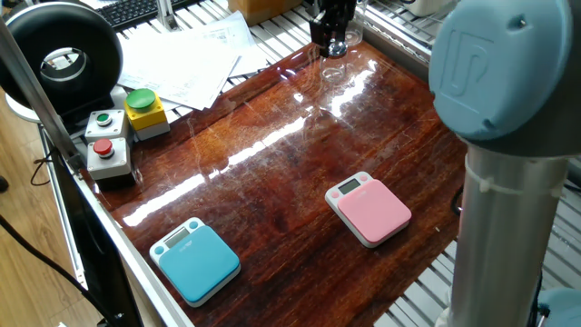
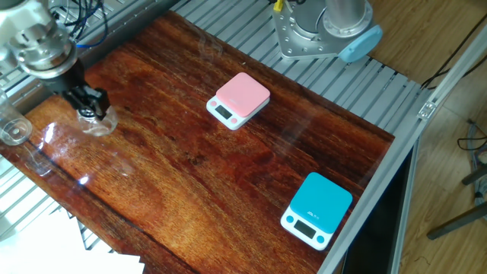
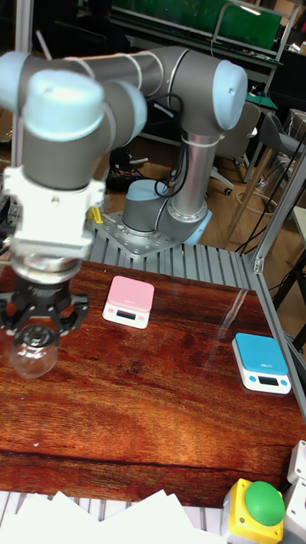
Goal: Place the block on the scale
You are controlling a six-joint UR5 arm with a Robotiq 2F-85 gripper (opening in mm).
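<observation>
The block is a small clear jar (image 2: pixel 99 123) (image 3: pixel 35 350) (image 1: pixel 334 69), and my gripper (image 2: pixel 92 111) (image 3: pixel 40 327) (image 1: pixel 332 38) is shut on its top. It hangs just above the wood at the far end of the table. Nearer the robot base, the pink scale (image 2: pixel 241 97) (image 1: pixel 372 211) (image 3: pixel 129 300) lies flat with nothing on it, well away from the gripper. The jar's reflection on the glossy table makes its lower edge hard to tell in one fixed view.
A blue scale (image 2: pixel 319 207) (image 1: pixel 195 262) lies at another corner of the table. A taller clear glass vessel (image 2: pixel 14 131) stands at the table's edge beside the gripper. A button box (image 1: pixel 127 123), papers (image 1: pixel 191 59) and a black round device (image 1: pixel 62 54) lie beyond the table's end.
</observation>
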